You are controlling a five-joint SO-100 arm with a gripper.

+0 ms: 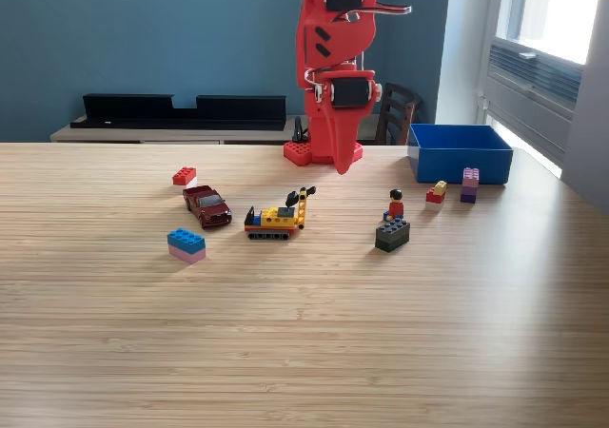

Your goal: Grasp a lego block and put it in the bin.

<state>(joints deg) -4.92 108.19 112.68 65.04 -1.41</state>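
Wood-grain table (pixel 304 352), teal wall behind, blue bin (pixel 461 152) far right, folded red gripper (pixel 343 162) closed, empty.

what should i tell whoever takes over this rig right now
Hand: folded down at the arm's base, tip near the table, holding nothing; open or shut is not clear from this view.
Bin: blue, at the exterior view's right, behind the table's far edge area; no block visible inside from this angle.
Blocks on the table: red block, blue-and-pink block, dark block with a figure, small red-yellow block, purple stack. Also a toy car and toy excavator.
Done: nothing visible. Left: grasp a block, put it in the bin.
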